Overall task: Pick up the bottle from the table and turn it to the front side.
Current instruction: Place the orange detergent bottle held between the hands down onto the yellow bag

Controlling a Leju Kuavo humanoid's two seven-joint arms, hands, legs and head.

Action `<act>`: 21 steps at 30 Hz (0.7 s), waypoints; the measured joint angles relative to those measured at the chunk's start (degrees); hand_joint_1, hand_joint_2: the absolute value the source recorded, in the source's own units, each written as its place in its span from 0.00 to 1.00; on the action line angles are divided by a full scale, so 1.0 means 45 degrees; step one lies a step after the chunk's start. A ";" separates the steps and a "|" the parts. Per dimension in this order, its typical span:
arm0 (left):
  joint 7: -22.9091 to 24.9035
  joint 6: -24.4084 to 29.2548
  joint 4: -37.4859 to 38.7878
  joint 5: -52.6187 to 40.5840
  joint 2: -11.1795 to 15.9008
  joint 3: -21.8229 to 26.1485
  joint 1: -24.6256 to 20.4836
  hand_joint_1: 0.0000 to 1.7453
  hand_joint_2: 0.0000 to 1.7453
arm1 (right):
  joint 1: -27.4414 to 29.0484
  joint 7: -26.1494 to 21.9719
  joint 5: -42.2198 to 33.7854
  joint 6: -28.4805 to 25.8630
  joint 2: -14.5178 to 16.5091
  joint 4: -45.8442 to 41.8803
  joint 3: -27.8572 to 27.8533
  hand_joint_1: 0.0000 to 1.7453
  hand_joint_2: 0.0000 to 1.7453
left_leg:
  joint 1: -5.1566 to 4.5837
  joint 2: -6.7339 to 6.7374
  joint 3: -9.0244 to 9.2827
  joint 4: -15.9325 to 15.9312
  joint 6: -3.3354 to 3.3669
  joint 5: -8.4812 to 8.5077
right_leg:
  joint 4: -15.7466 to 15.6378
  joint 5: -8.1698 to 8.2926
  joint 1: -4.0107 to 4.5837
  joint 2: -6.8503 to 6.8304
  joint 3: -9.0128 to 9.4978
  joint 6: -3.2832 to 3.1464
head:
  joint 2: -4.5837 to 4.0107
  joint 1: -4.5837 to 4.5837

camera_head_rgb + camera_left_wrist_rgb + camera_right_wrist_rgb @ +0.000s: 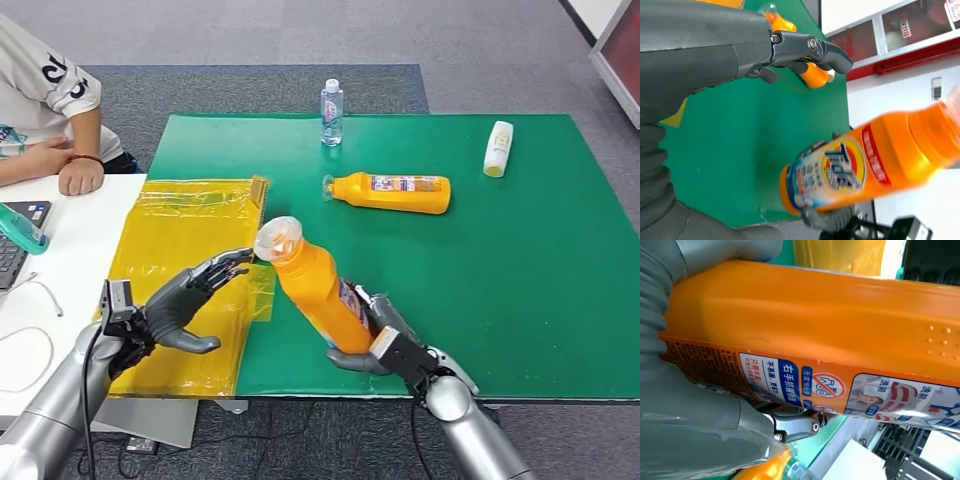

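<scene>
Right hand is gripping the orange bottle by its base, tilted above the table, cap toward the left hand, which is hovering released, fingers spread. Beyond, a second orange bottle is lying flat.

Green table carries 3 bottles, yellow bag.

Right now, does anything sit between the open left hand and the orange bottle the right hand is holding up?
Nothing visible does. The left hand hovers open over the yellow bag, its fingers just short of the clear cap of the orange detergent bottle gripped by the right hand.
</scene>
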 joint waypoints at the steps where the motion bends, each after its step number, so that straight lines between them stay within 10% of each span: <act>1: 0.0000 0.0002 0.0126 -0.0009 0.0002 -0.0019 -0.0113 0.00 1.00 | -0.0013 -0.0006 0.0029 -0.0055 0.0025 0.0005 0.0098 1.00 1.00 | 0.0000 0.0000 -0.0001 0.0000 0.0000 0.0000 | 0.0000 0.0000 0.0000 0.0000 -0.0001 0.0000 | 0.0000 0.0000; 21: 0.0000 -0.1216 0.0789 0.0532 -0.0597 -0.0333 -0.0913 0.00 1.00 | -0.0034 0.0374 0.1716 -0.1827 0.0645 -0.0131 0.1318 1.00 1.00 | 0.0000 0.0002 -0.0010 0.0000 -0.0001 0.0003 | 0.0000 0.0001 0.0000 0.0002 -0.0014 -0.0001 | 0.0000 0.0001</act>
